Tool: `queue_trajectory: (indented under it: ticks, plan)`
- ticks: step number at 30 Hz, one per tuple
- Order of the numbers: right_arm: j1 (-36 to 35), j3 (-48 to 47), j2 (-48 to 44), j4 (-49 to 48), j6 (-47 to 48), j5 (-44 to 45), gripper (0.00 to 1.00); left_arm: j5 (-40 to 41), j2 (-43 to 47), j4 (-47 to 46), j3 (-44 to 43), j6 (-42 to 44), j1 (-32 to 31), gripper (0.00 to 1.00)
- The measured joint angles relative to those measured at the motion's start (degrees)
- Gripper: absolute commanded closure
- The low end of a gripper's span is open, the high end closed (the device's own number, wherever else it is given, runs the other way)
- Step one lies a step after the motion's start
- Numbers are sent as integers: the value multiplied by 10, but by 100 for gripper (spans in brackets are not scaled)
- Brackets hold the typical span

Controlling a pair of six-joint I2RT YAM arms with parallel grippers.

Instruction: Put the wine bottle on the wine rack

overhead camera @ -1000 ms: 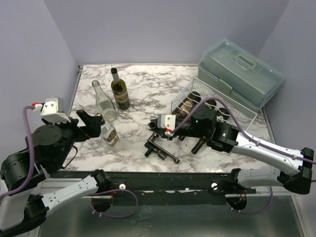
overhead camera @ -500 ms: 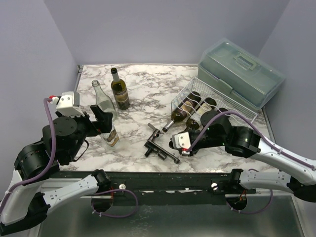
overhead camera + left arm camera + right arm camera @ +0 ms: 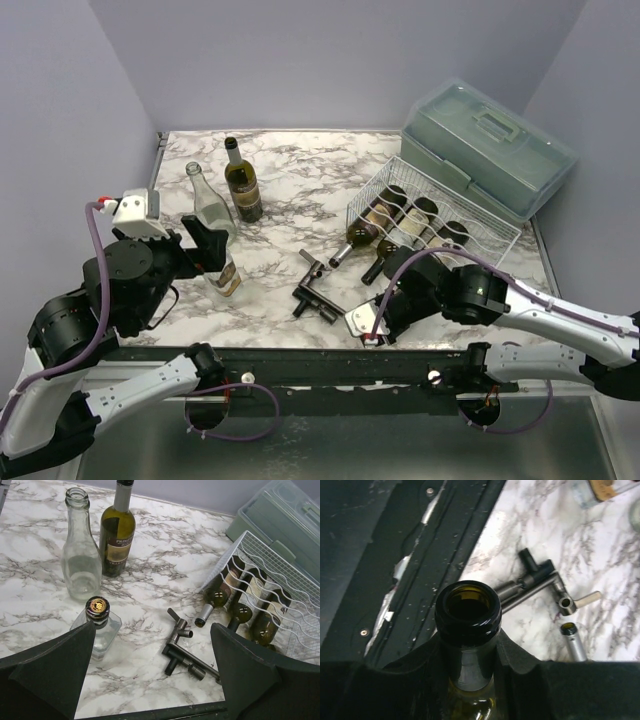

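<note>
Right end effector (image 3: pixel 469 652): clamped on wine bottle (image 3: pixel 468 611) neck | left end effector (image 3: pixel 152 629): fingers apart | wine rack (image 3: pixel 280 575): seemingly three racked bottles (image 3: pixel 218 591)

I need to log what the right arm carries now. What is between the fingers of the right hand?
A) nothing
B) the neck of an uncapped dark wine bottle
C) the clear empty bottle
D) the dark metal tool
B: in the right wrist view the right hand grips the neck of the wine bottle, its open mouth showing, while the metal tool lies apart.
</note>
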State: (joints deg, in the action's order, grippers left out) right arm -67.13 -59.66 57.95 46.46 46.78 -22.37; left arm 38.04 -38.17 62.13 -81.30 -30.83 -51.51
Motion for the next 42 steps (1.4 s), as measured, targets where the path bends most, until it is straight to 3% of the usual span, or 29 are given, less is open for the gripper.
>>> queue_trajectory:
  ticks: [14, 28, 42]
  plan:
    - [-18, -55, 32, 98, -1, -3, 100, 0, 13, 0, 5, 0, 0, 1]
    - [-23, 67, 9, 126, 97, 141, 99, 0, 30, 1, 17, 6, 0, 1]
    - [-23, 139, 10, 110, 148, 228, 99, 9, 52, 1, 25, 29, 0, 1]
